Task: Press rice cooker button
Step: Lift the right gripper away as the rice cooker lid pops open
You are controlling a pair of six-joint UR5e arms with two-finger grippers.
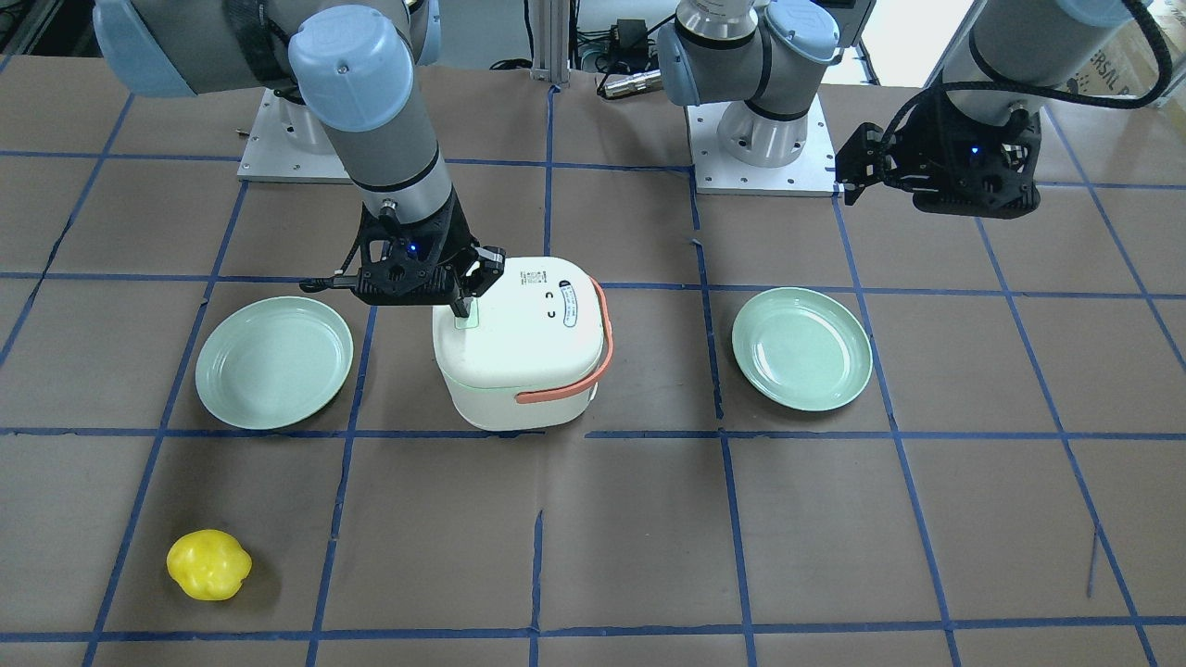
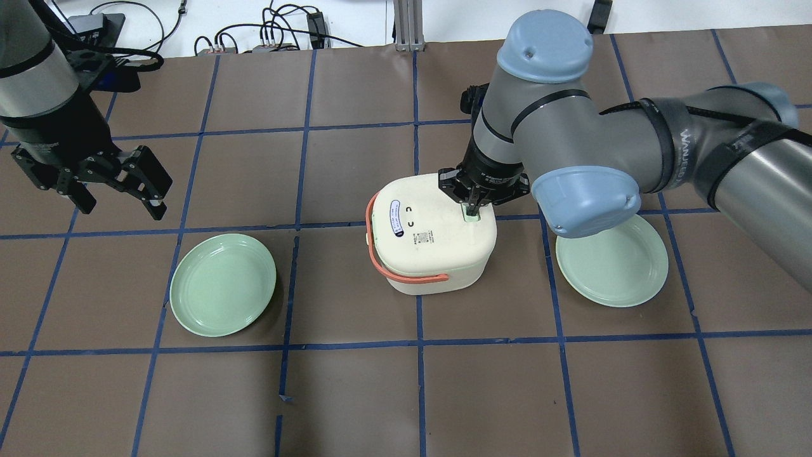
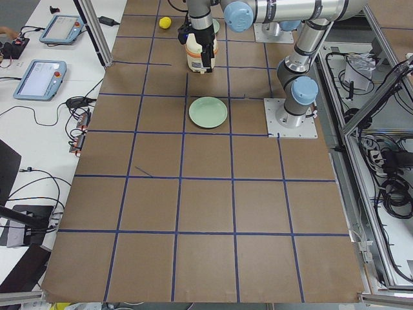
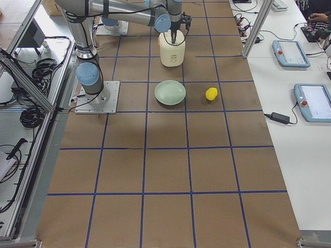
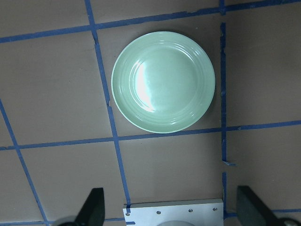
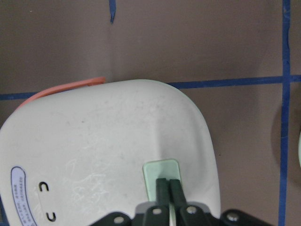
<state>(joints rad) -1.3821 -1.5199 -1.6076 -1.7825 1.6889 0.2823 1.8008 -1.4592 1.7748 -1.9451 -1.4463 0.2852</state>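
item: rice cooker (image 2: pixel 431 238), centre of overhead frame, on counter (image 2: pixel 380 381) | handling: rigid, likely stable; press pale-green button (image 6: pixel 157 169) at lid edge, no grasp | right tool (image 6: pixel 168 182): pressed together, tips on button | left tool (image 2: pixel 119 197): spread, upper left, idle

A robotics lab: a large table (image 4: pixel 165 170) papered brown and gridded with blue tape (image 4: pixel 155 148), framed by aluminium posts (image 4: pixel 257 26), with teach pendants (image 4: pixel 291 53) on a white side bench (image 4: pixel 310 155) and cables (image 4: pixel 33 70) alongside.

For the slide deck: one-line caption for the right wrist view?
Right gripper, jaws shut, tips down on the green button on top of the white rice cooker.
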